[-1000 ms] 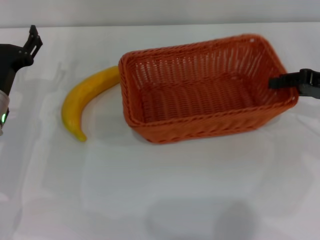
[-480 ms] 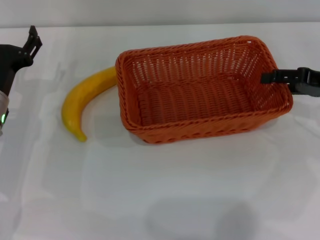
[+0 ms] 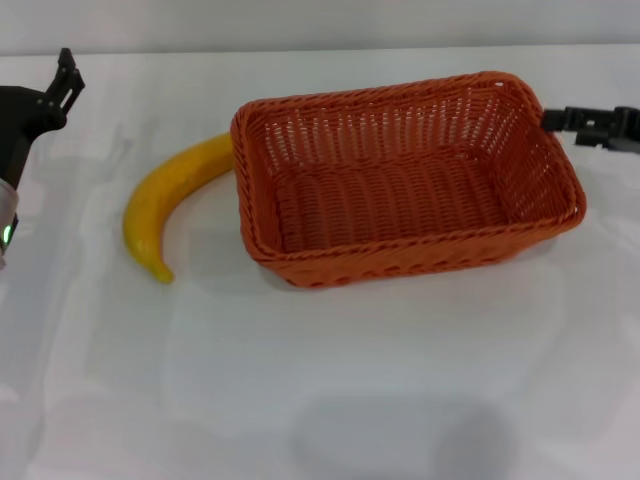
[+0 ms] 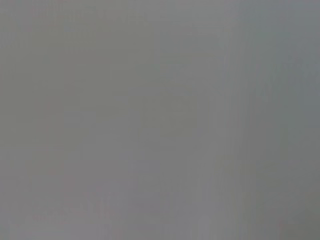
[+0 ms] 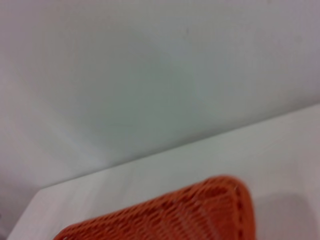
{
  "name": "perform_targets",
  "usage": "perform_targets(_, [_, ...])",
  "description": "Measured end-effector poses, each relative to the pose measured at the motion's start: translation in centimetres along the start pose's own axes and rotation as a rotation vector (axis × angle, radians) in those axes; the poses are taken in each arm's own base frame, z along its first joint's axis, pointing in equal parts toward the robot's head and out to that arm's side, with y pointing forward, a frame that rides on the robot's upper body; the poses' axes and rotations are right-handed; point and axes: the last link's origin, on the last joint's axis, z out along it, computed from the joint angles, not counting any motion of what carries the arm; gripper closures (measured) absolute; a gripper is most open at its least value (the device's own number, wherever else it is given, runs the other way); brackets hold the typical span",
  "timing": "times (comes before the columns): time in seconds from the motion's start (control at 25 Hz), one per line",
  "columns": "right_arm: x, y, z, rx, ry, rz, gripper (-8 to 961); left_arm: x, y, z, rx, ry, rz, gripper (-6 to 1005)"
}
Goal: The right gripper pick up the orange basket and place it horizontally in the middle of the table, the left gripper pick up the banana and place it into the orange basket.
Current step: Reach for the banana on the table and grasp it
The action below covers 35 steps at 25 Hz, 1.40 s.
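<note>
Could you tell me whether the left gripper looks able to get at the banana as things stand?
Probably yes. The banana lies in the open on the table, only its far end touching the orange basket, and nothing stands between it and the left gripper.

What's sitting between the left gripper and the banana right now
Nothing: in the head view only bare white table separates the left gripper from the banana.

Woven wicker basket [image 3: 400, 190], glossy table [image 3: 300, 380]
</note>
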Motion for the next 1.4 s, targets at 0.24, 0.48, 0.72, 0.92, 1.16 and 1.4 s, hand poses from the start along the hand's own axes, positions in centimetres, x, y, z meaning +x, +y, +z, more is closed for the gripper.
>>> perform_targets(0.24, [-3.3,0.1,-0.8,0.009,-0.238,-0.230,77,0.2,-0.2,0.0,0.016,0.014,-0.016,107])
perform_targets(0.48, [-5.2,1.8,-5.0,-0.051,-0.669,-0.554,77,0.9,0.2,-0.1,0.023,0.055,-0.067,107])
perform_targets(0.72, [-2.6,1.4,-8.8,-0.036,-0.938,-0.702,77,2.2,0.1,-1.0,0.021,0.145,-0.308,107])
perform_targets(0.92, [0.2,-0.1,-10.0,0.011,-1.023,-0.652,77,5.2,-0.6,-2.2,-0.122,0.337,-0.628,108])
perform_targets(1.16, [2.0,-1.4,-10.9,0.060,-0.999,-0.606,77,10.5,0.0,-3.2,-0.620,0.432,-0.930,108])
perform_targets(1.4, [2.4,-2.4,-11.2,0.118,-0.977,-0.588,77,14.8,2.1,-2.1,-1.117,0.193,-0.883,108])
